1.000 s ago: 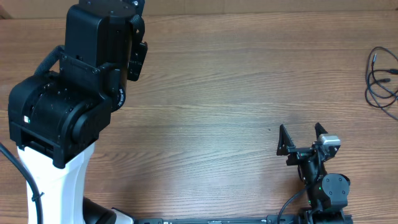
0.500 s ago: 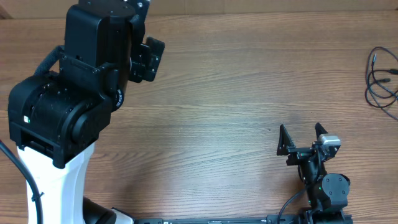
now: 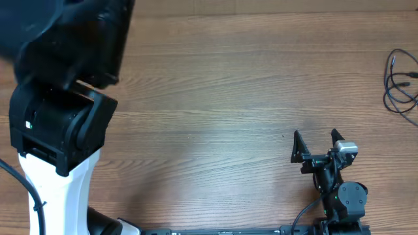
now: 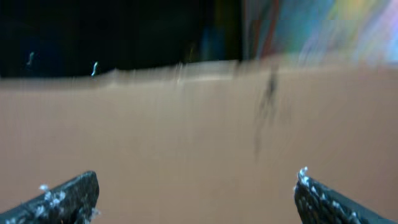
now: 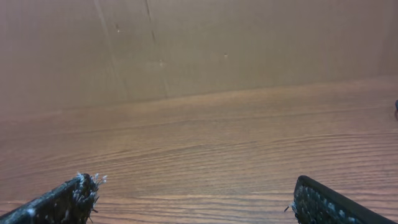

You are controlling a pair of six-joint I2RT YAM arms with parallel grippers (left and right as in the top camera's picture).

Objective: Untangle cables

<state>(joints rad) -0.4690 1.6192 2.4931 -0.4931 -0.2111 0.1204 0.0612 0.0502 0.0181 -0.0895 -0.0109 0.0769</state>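
Here we go: my right gripper (image 3: 315, 134) sits low in the frame, right of centre, with its two dark fingers spread wide and nothing between them. The thin black cables with small plug ends (image 3: 400, 81) lie in loose loops at the far right edge of the frame, up and to the right of that gripper and well apart from it, flat on the brown wood-grain table (image 3: 228, 98).

From the right wrist, my right gripper (image 5: 194, 183) gapes over bare wood grain, and a plain brown cardboard wall (image 5: 217, 43) stands behind the table's far edge.

Over to the left: my black and white left arm (image 3: 59, 130) fills the upper left of the overhead frame, its top smeared. The wrist view is blurred too, but my left gripper (image 4: 196, 179) shows both fingers far apart, empty, facing the brown cardboard wall. Beyond the wall there, dark background with coloured streaks at upper right.
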